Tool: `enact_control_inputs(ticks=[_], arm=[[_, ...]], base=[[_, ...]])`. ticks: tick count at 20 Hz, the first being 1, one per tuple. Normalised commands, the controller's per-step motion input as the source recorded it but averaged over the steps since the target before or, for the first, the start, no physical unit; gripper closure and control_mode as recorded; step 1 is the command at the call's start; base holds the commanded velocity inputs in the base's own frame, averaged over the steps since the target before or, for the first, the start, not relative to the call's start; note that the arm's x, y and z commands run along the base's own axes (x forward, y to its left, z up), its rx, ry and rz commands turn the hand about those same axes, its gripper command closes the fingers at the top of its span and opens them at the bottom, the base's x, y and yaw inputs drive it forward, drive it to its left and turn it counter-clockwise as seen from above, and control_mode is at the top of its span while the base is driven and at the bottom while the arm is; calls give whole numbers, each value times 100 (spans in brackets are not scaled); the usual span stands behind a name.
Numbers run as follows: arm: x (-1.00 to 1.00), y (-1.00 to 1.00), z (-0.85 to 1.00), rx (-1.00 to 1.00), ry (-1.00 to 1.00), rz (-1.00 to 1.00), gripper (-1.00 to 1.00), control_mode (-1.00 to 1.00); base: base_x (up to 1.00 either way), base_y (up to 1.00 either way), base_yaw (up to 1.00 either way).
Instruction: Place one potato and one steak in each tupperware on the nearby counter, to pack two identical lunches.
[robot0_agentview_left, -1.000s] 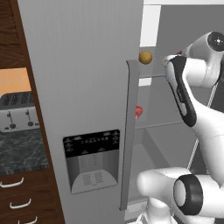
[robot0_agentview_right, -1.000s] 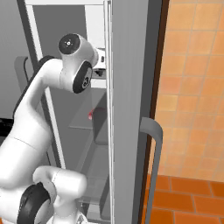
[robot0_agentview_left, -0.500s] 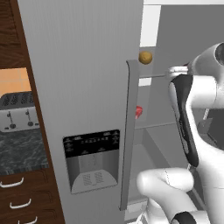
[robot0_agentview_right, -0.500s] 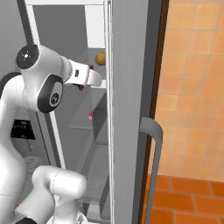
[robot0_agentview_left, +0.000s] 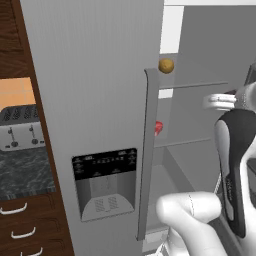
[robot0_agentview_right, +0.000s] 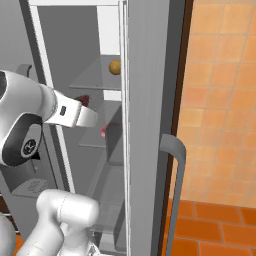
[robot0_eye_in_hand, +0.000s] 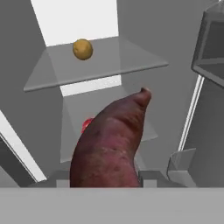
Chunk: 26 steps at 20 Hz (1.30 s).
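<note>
My gripper (robot0_eye_in_hand: 105, 186) is clamped on a reddish-brown sweet potato (robot0_eye_in_hand: 109, 144), held up before the open fridge (robot0_agentview_left: 100, 100). A round potato (robot0_eye_in_hand: 82, 49) sits on the upper glass shelf (robot0_eye_in_hand: 100, 65), with something red (robot0_eye_in_hand: 87, 125) on the shelf below.

so inside the open fridge there's a glass upper shelf (robot0_eye_in_hand: 131, 57) with one round yellowish potato (robot0_eye_in_hand: 82, 49) sitting on it, towards the back. the shelf below (robot0_agentview_left: 185, 142) has a small red thing (robot0_agentview_left: 158, 127) on it, can't tell what it is. off to the left the dark speckled tabletop (robot0_agentview_left: 25, 172) carries a silver toaster (robot0_agentview_left: 20, 127) against the wall.
</note>
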Motion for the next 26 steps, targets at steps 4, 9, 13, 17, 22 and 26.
enact_control_inputs(ticks=[4, 9, 13, 17, 22, 26], arm=[[-100, 40, 0, 21, 13, 0, 100, -100], [-57, 23, -31, 10, 12, 1, 100, -100], [0, -4, -74, -5, 0, 4, 100, -100], [0, 0, -84, -22, -7, 6, 100, -100], [0, 0, -47, -12, -2, 3, 100, -100], [0, 0, -3, 0, 0, 0, 100, -100]], base=[[0, 0, 0], [0, 0, 0], [0, 0, 0], [0, 0, 0], [0, 0, 0], [0, 0, 0]])
